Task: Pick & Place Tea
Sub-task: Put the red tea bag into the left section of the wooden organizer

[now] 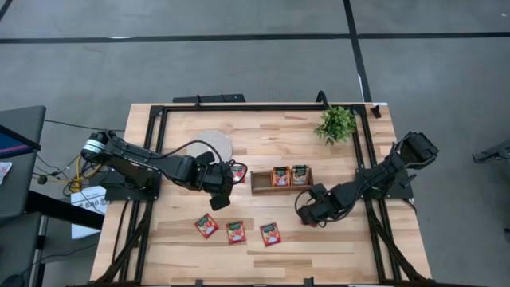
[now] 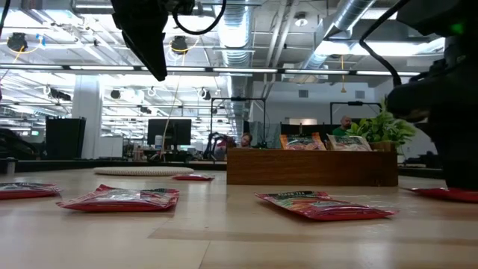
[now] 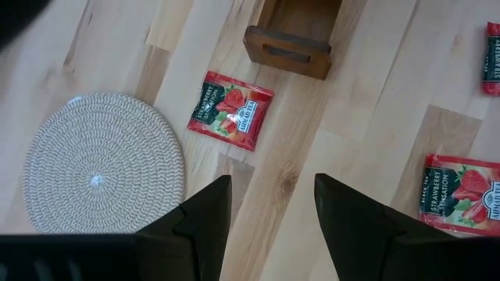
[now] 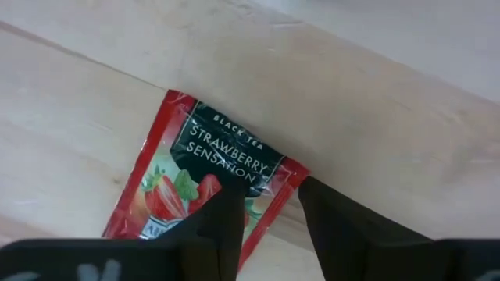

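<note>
Several red tea sachets lie flat on the wooden table: three in a row near the front edge (image 1: 236, 232), one (image 3: 230, 109) beside the round white woven disc (image 1: 213, 145), and two standing in the brown tray (image 1: 281, 179). My right gripper (image 4: 269, 226) points down at another sachet (image 4: 195, 183) in front of the tray's right end. Its fingers stand apart, one over the sachet's printed face and one past its corner. My left gripper (image 3: 269, 226) hangs open above the table between the disc and the tray, with nothing between its fingers. My right gripper comes from above with its fingers on either side of the sachet's side edge (image 4: 277, 183), near a corner. One finger (image 4: 219, 226) covers the printed face and the other (image 4: 336, 226) is over bare wood. The sachet lies flat. Whether the fingers touch it, I cannot tell.
A small green plant (image 1: 336, 123) stands at the far right of the table. A black frame (image 1: 239, 105) runs around the table's edges. Bare wood lies between the front row of sachets and the tray.
</note>
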Controlling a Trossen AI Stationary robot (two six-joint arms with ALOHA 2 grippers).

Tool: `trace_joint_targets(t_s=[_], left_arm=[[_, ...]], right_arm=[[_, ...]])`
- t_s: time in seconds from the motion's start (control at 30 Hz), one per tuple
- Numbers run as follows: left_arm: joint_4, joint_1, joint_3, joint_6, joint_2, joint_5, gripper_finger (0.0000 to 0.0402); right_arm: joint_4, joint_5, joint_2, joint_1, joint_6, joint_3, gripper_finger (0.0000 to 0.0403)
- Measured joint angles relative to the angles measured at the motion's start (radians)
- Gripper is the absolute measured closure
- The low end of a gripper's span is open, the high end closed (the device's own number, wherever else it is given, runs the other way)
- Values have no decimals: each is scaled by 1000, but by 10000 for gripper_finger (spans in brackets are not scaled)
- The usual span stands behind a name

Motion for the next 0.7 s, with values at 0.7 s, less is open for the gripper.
trace_joint_targets(t_s=[0.7], left_arm=[[0, 0, 0, 8, 0, -4, 225]], right_arm=[[-118, -16, 6, 20, -26, 40, 399]])
